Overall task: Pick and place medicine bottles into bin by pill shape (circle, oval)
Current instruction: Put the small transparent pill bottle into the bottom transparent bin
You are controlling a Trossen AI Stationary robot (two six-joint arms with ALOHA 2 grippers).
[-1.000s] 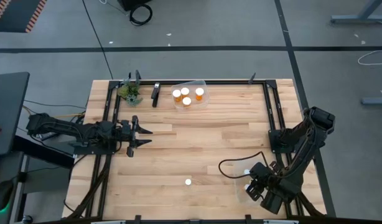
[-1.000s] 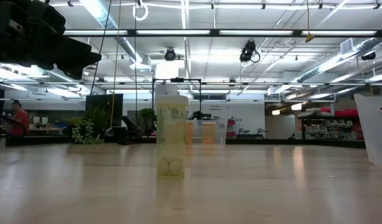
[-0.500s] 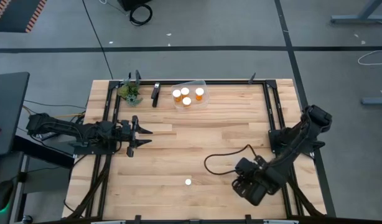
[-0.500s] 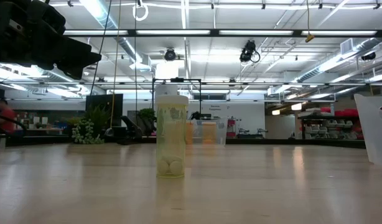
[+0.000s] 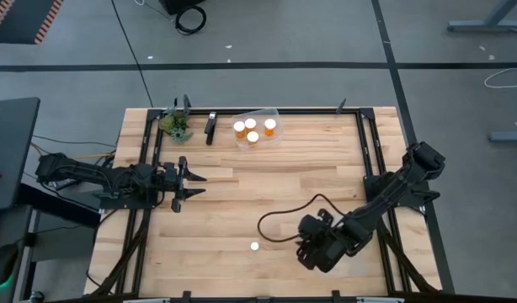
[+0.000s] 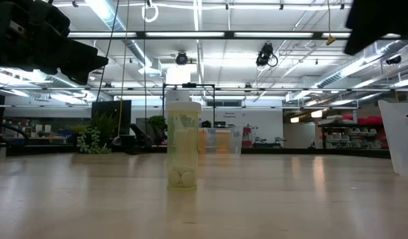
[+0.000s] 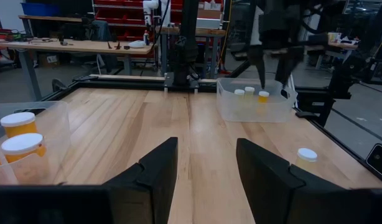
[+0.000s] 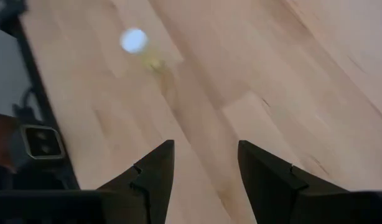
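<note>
One small pale bottle with a white cap point(image 5: 255, 247) stands upright on its base on the wooden table near the near edge. It also shows in the low view point(image 6: 183, 143) and the right wrist view point(image 8: 134, 41). My right gripper point(image 5: 307, 250) is open and empty, above the table to the bottle's right. Its fingers point(image 8: 152, 171) point toward the bottle, which lies well ahead of them. My left gripper point(image 5: 194, 183) is open and empty at the table's left side. Four orange bottles point(image 5: 254, 129) stand in a clear bin at the far edge.
A second clear bin point(image 7: 253, 107) with three small bottles stands at the table's right side, mostly under my right arm in the high view. A small plant point(image 5: 176, 124) and a dark object point(image 5: 210, 126) sit at the far left. A black cable point(image 5: 279, 220) loops over the table.
My right gripper has gone from the table's near right corner toward the left edge, closing in on the lone pale bottle. Its cable has trailed along. Its arm now shows at the low view's top right. The bottle has stayed where it was.
</note>
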